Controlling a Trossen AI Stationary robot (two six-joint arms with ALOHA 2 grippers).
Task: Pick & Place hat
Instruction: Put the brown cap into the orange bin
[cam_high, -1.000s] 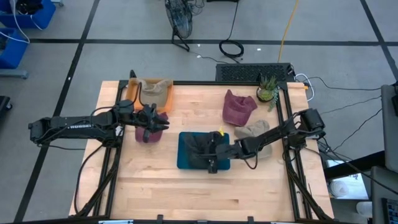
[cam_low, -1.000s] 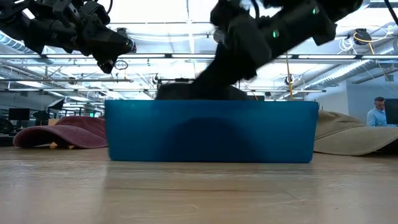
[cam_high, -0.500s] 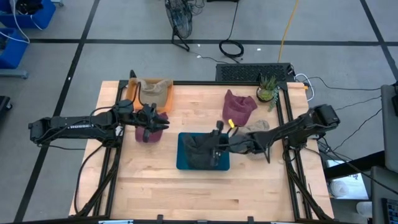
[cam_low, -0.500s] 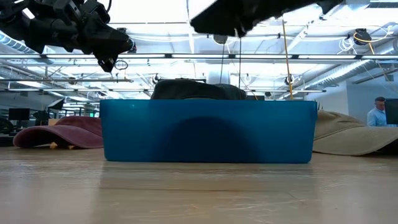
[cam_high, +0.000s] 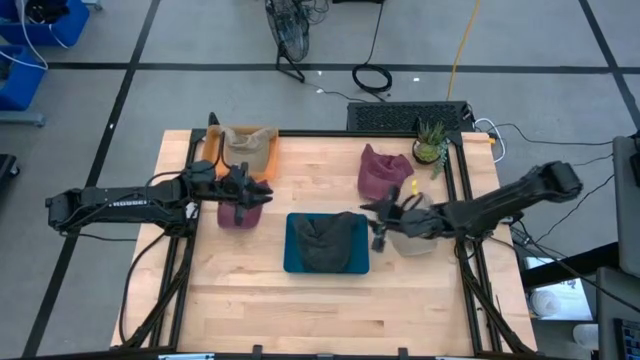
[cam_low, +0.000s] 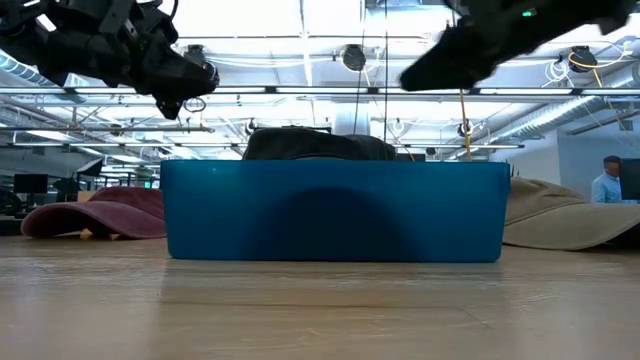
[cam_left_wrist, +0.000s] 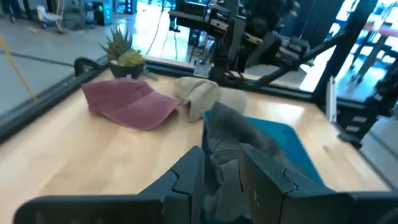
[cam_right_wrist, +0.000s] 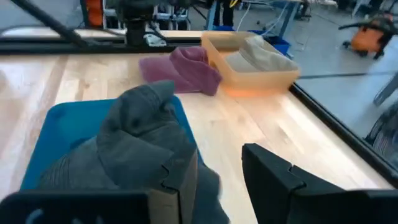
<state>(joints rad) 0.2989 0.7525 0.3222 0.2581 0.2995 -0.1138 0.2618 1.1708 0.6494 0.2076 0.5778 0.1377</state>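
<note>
A dark grey hat (cam_high: 325, 240) lies crumpled in the blue bin (cam_high: 292, 252) at the table's middle; its crown shows above the bin wall (cam_low: 335, 215) in the low view. My right gripper (cam_high: 378, 218) hangs open in the air between the bin and a beige hat (cam_high: 412, 232), holding nothing; its wrist view looks back at the grey hat (cam_right_wrist: 143, 137). My left gripper (cam_high: 258, 193) hovers open above a maroon hat (cam_high: 236, 214) left of the bin, high off the table (cam_low: 190, 88).
A second maroon hat (cam_high: 383, 172) lies flat toward the far right. An orange bin (cam_high: 248, 150) with a tan hat in it stands at the far left. A potted plant (cam_high: 430, 147) sits at the far right corner. Bare wood stretches along the near edge.
My right gripper has risen out of the blue bin and drawn back toward the table's right edge, ending by the beige hat. The dark grey hat has stayed lying in the bin.
</note>
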